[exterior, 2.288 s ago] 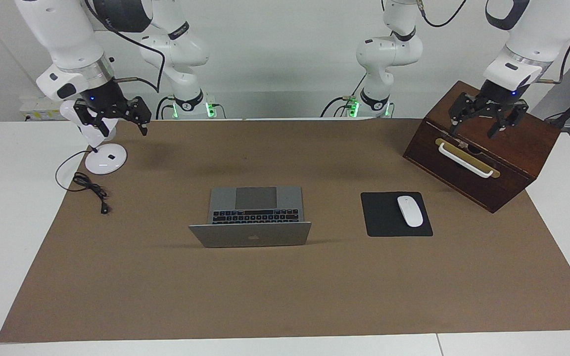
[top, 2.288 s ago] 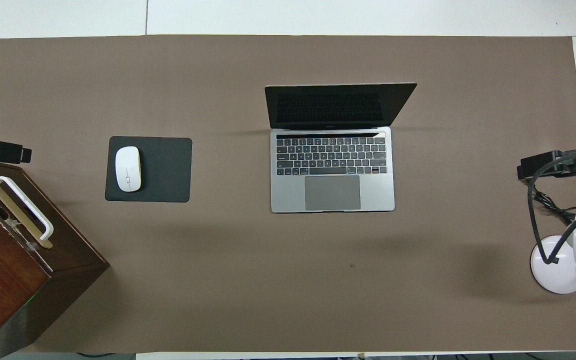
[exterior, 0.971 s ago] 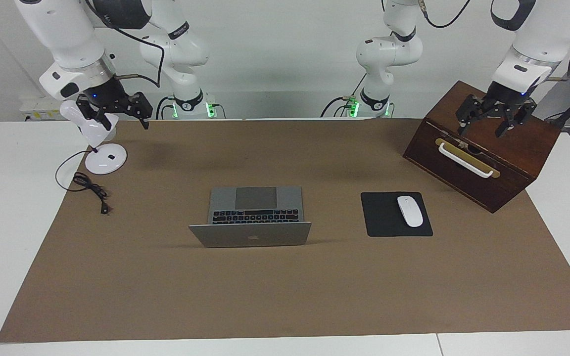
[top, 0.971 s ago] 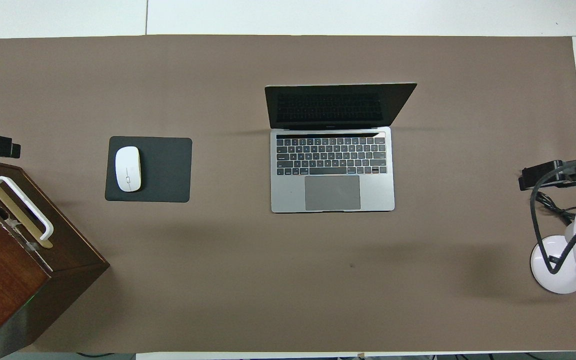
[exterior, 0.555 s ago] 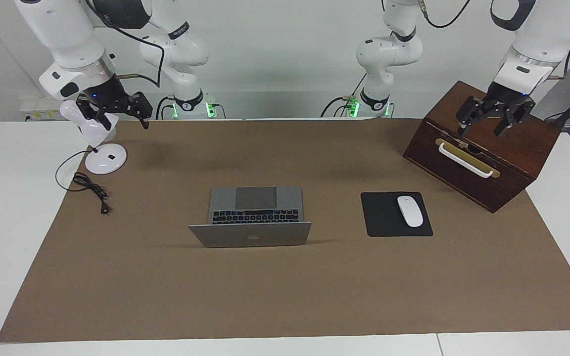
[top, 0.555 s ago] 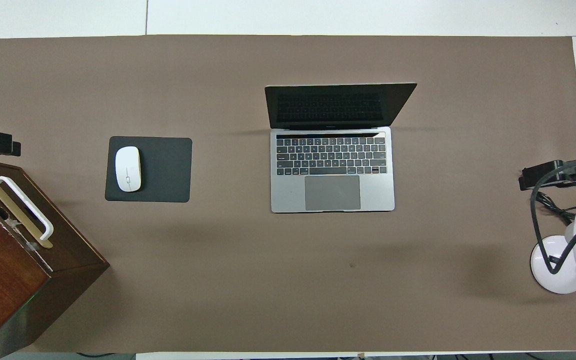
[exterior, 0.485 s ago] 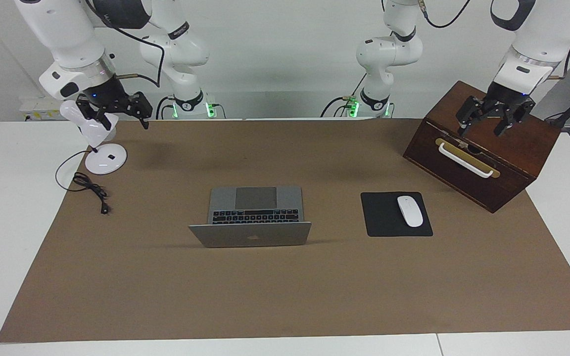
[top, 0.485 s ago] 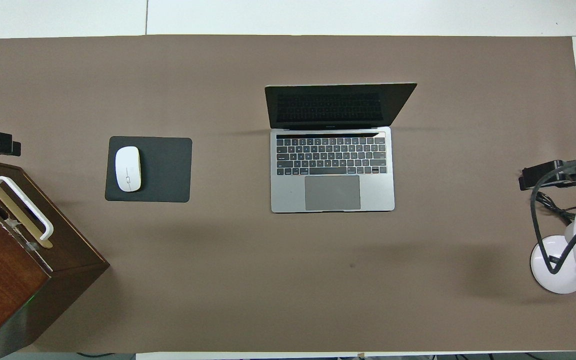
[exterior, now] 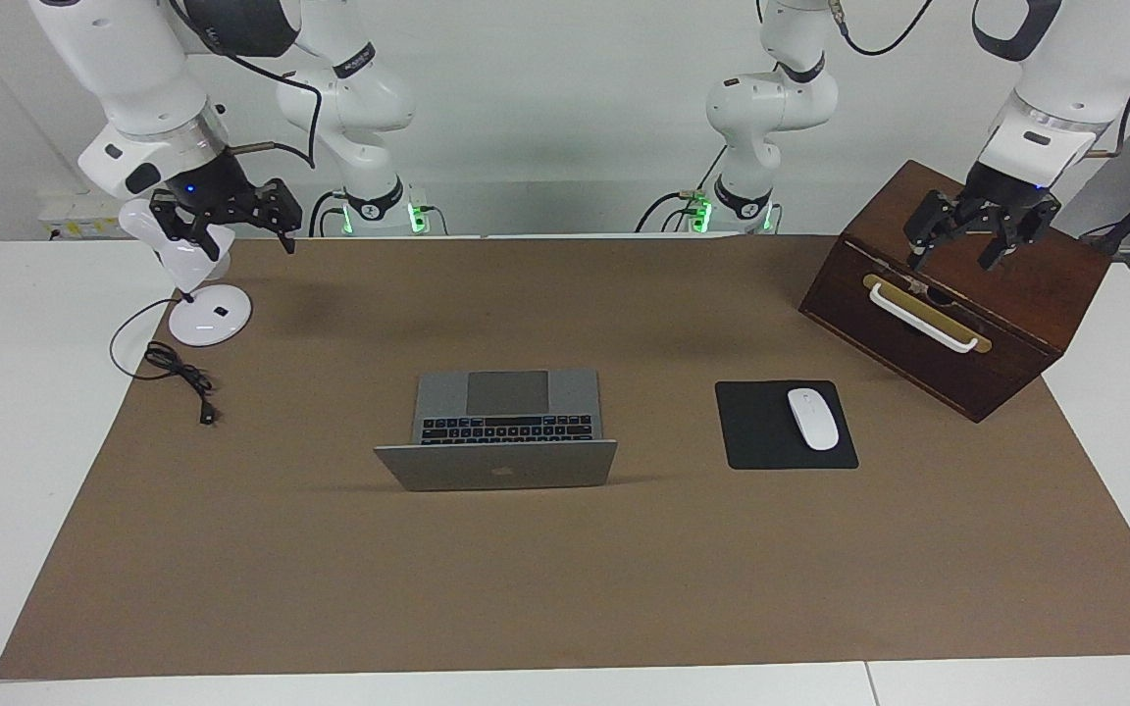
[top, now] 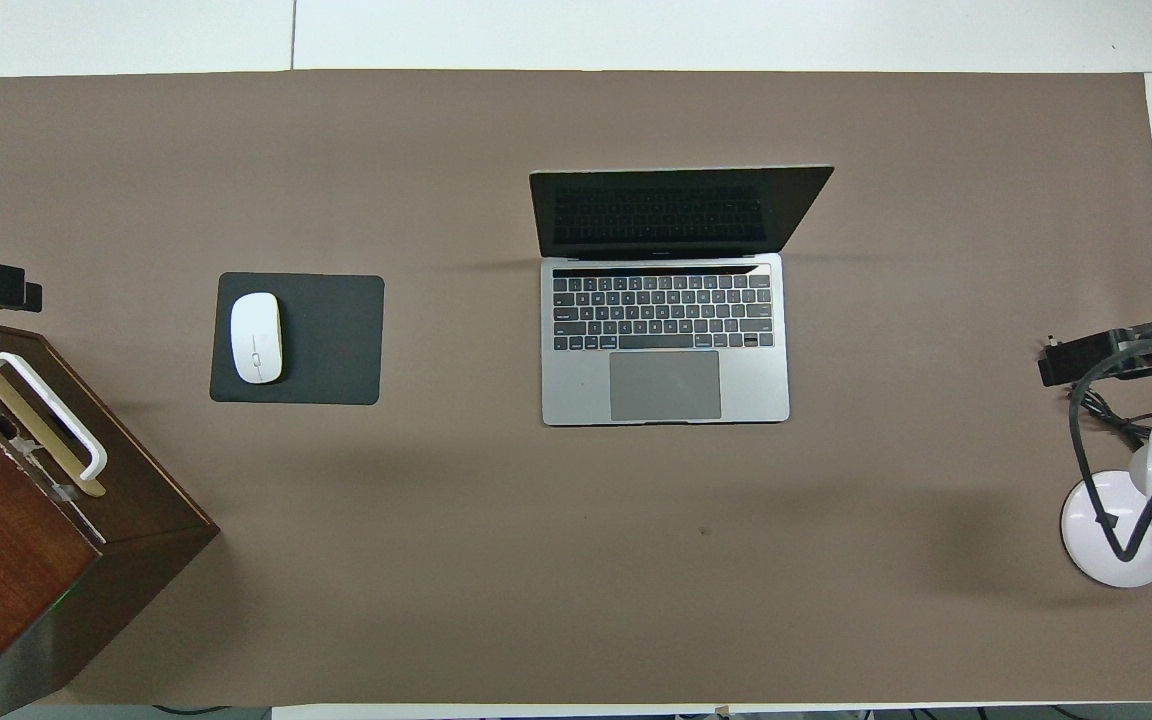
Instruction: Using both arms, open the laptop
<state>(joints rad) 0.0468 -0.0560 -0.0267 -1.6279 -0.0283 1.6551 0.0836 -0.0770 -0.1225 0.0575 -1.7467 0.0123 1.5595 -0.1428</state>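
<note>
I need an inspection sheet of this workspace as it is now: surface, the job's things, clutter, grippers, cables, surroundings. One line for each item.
Surface: brown mat laid over a white table.
Job's things: laptop stands open mid-mat, lid raised, keyboard toward the robots; nothing touches it.
Clutter: white mouse on a black mouse pad; wooden box with a white handle, at the left arm's end; white desk lamp at the right arm's end.
Grippers: left gripper open, raised over the wooden box; right gripper open, raised beside the desk lamp; both empty.
Cables: black lamp cord lies coiled on the mat edge.
Surroundings: white wall, green lights at the arm bases.
</note>
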